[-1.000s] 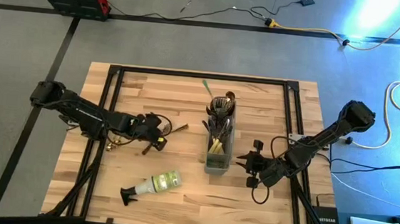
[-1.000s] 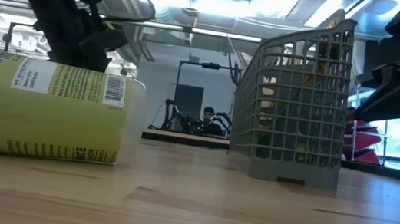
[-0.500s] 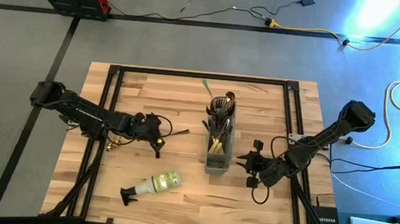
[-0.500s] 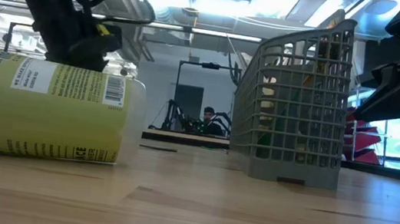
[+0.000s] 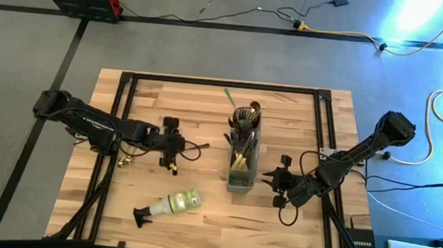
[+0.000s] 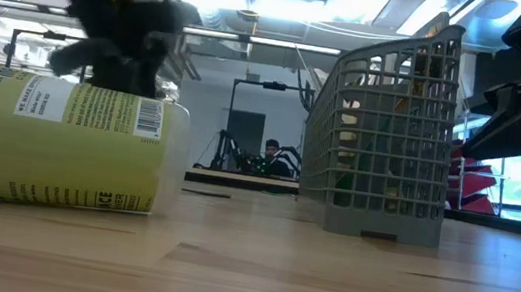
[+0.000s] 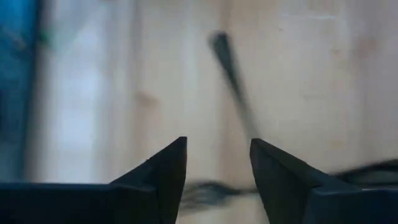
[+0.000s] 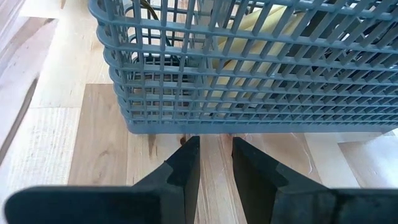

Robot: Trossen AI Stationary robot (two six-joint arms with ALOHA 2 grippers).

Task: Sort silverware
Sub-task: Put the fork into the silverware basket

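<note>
A grey mesh caddy (image 5: 242, 161) stands mid-table with several pieces of silverware (image 5: 245, 119) upright in it. One dark piece (image 5: 195, 148) lies flat on the wood left of the caddy, and a green-handled one (image 5: 229, 96) lies beyond it. My left gripper (image 5: 177, 147) hovers open over the dark piece's near end. In the left wrist view the dark piece (image 7: 229, 65) runs on past the fingers, and nothing is between them. My right gripper (image 5: 274, 180) waits at the caddy's right side, its fingers (image 8: 186, 162) slightly apart and holding nothing.
A clear spray bottle (image 5: 169, 205) with yellow-green liquid lies on its side near the front edge, left of the caddy; it fills the left of the low view (image 6: 50, 138). A black frame (image 5: 225, 84) borders the tabletop. Bare wood lies between bottle and caddy.
My left gripper has rolled about its own axis and risen a little, staying left of the caddy. The dark piece, which stuck out from the gripper at a slant, now lies flat on the table beside it.
</note>
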